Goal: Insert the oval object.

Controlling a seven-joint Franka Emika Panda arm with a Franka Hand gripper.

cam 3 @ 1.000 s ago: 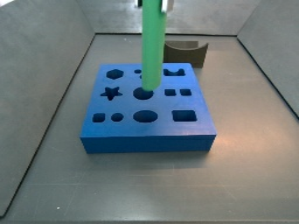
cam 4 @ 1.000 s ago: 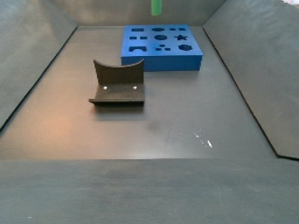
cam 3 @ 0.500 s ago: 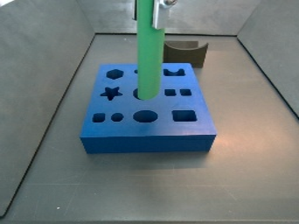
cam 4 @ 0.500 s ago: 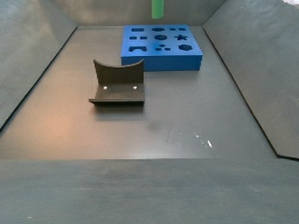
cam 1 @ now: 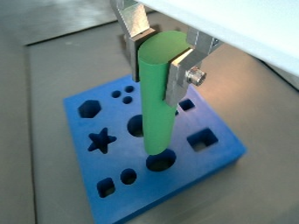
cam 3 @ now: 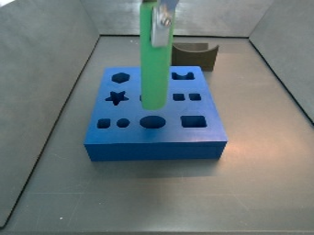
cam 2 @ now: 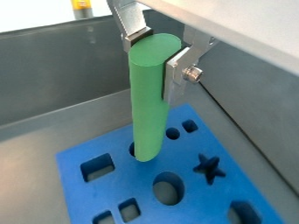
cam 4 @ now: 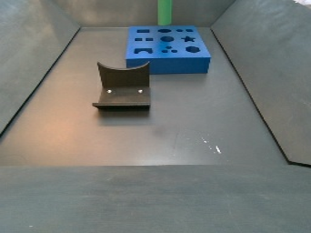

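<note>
above the blue block (cam 3: 153,115), the oval object (cam 1: 159,96) is being held upright, pinched near its top by the gripper (cam 1: 159,54), its lower end not yet at an oval hole (cam 1: 160,160) at the block's middle. if the rod is tilted or turned off the hole's outline, jamming on the rim is being risked.

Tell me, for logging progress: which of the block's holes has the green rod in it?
None yet; the tool holds the green rod upright above the block.
</note>
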